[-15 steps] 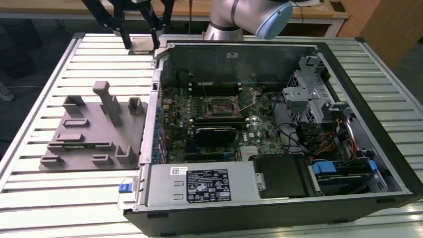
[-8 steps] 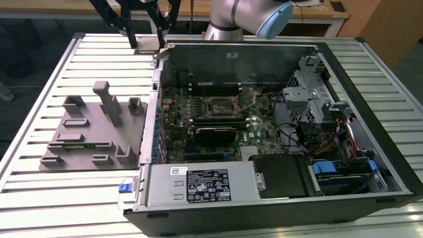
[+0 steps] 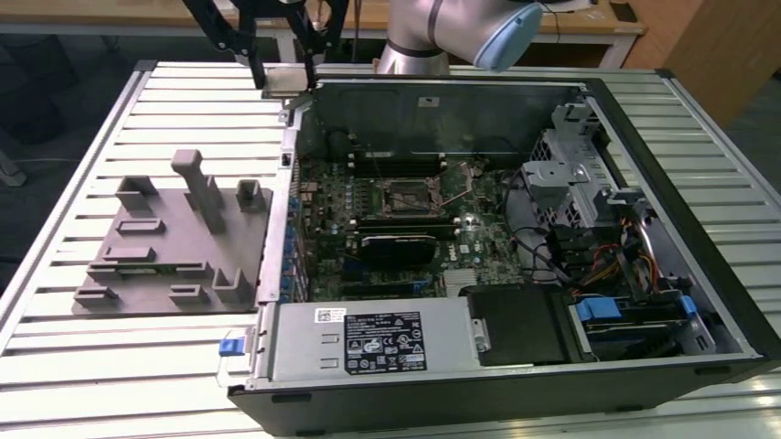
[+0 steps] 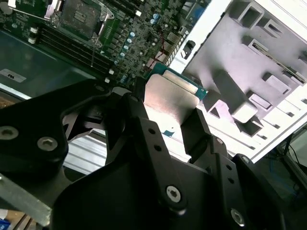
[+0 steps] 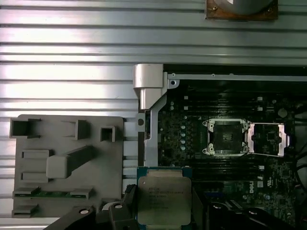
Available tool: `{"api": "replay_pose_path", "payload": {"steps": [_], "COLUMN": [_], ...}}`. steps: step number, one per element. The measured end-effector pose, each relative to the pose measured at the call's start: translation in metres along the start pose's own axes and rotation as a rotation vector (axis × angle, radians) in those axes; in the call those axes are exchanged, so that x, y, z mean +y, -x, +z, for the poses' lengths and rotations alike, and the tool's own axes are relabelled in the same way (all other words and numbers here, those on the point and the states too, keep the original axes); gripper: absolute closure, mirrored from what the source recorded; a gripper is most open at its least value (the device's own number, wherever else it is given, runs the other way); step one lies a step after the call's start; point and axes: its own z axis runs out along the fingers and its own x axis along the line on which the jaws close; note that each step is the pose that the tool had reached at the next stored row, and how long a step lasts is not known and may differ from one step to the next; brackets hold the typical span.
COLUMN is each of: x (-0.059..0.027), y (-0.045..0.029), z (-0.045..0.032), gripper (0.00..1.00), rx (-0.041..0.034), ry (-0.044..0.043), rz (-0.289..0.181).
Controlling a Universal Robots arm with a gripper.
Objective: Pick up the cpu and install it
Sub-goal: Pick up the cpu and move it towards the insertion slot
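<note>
A silver slatted metal bench [image 3: 73,366] carries everything, and the jaws hang above its far side in the exterior view. A black open computer case [image 3: 488,393] lies on its side on the bench, and the jaws are just outside one of its corners. A grey moulded plastic fixture [image 3: 159,247] with upright blocks rests on the bench beside the case, well apart from the jaws. Inside the case a green motherboard [image 3: 403,219] is exposed. On it a dark square metal-framed socket [image 5: 224,138] is seen with its retaining plate [image 5: 267,139] swung open to one side.

The cpu [image 5: 164,199], a small flat square chip with a silver metal top and a thin green border, is clamped between the jaws by two opposite edges. It appears to be clear of the bench, metal face towards the first wrist view. The socket lies off to one side of the jaws, past the case wall and lower down. The chip's edges are judged roughly parallel to the socket's frame.
</note>
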Motion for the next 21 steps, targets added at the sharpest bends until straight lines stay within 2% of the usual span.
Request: {"api": "replay_pose_path", "payload": {"steps": [10,21], "x": [0.0033,0.0089], "y": [0.0156,0.0376], "z": [0.0006,0.0014], "gripper": [0.46,0.46], "rx": [0.0000,0.0000], "ry": [0.0000,0.0000], "rz": [0.000,0.000]}}
